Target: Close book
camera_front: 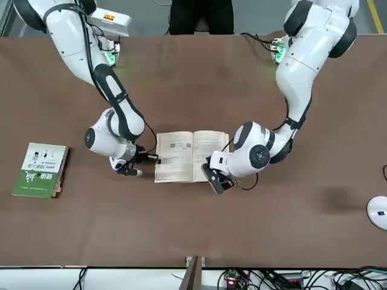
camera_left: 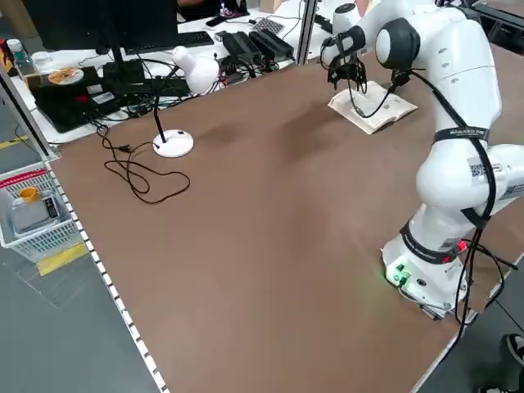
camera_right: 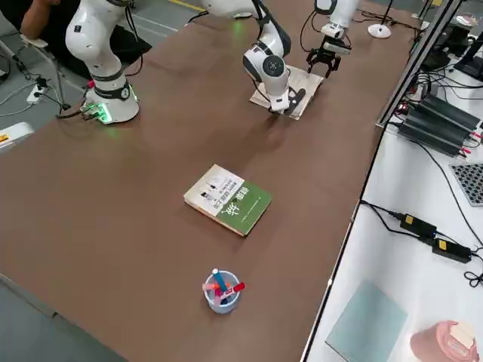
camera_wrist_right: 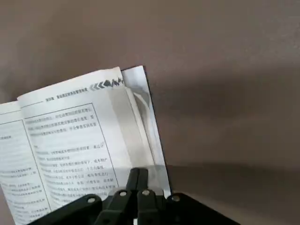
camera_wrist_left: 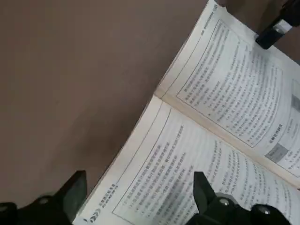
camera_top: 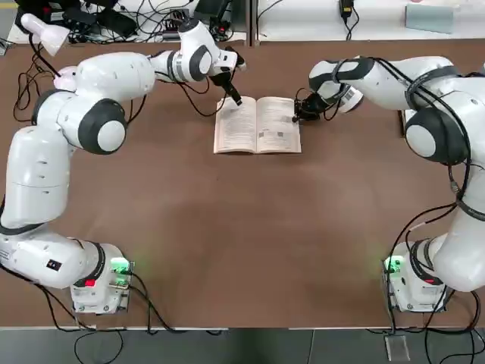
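The book (camera_top: 258, 125) lies open and flat on the brown table, white text pages up. My left gripper (camera_top: 233, 97) hangs over the far corner of its left page. In the left wrist view its fingers (camera_wrist_left: 75, 194) stand wide apart above the page (camera_wrist_left: 211, 154), so it is open. My right gripper (camera_top: 297, 115) is shut at the book's right outer edge. In the right wrist view its closed fingertips (camera_wrist_right: 138, 180) rest against the edge of the pages and cover (camera_wrist_right: 70, 140). The front view shows both grippers flanking the book (camera_front: 190, 156).
A green-and-white book (camera_front: 41, 170) lies towards the robot's right, with a cup of pens (camera_right: 221, 290) beyond it. A white desk lamp (camera_left: 184, 78) stands at the far left corner. A person (camera_front: 199, 15) is behind the robot's side of the table.
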{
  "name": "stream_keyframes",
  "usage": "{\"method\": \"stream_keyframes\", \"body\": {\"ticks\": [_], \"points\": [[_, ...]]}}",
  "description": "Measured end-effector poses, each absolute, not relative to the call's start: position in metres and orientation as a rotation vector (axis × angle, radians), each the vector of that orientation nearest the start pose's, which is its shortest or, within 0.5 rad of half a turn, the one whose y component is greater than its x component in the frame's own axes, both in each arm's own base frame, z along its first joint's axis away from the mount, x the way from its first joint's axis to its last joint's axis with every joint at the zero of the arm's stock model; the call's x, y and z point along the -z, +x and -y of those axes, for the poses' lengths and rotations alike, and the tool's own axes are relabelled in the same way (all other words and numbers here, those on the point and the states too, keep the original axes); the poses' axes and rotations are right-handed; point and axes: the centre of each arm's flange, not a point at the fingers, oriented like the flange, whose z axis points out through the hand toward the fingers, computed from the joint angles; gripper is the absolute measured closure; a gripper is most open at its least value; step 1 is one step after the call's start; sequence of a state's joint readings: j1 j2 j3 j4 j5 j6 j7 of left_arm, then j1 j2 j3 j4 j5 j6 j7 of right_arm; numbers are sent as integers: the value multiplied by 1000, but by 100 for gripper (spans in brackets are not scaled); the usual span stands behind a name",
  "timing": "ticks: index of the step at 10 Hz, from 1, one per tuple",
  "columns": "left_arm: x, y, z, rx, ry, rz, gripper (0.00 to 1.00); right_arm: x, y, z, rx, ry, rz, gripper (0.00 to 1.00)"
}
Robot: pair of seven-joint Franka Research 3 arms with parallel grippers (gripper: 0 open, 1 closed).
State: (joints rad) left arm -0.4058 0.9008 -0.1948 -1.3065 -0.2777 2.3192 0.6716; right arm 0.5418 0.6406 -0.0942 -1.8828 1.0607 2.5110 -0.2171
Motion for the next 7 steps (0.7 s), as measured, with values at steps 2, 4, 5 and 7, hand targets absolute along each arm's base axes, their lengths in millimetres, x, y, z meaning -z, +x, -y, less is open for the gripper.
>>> {"method": "stream_keyframes", "body": {"ticks": [2, 4, 5, 7], "points": [[-212, 644, 402, 243, -3071, -1707, 0, -163, 569, -268, -72, -2580, -255, 99], [-202, 646, 402, 245, -3095, -1720, 0, -163, 569, -268, -72, -2580, -254, 99], [-197, 646, 402, 242, -3104, -1717, 0, -163, 569, -268, -72, -2580, -254, 99], [-193, 648, 402, 246, -3115, -1712, 0, -163, 569, -268, -72, -2580, -254, 99]]}}
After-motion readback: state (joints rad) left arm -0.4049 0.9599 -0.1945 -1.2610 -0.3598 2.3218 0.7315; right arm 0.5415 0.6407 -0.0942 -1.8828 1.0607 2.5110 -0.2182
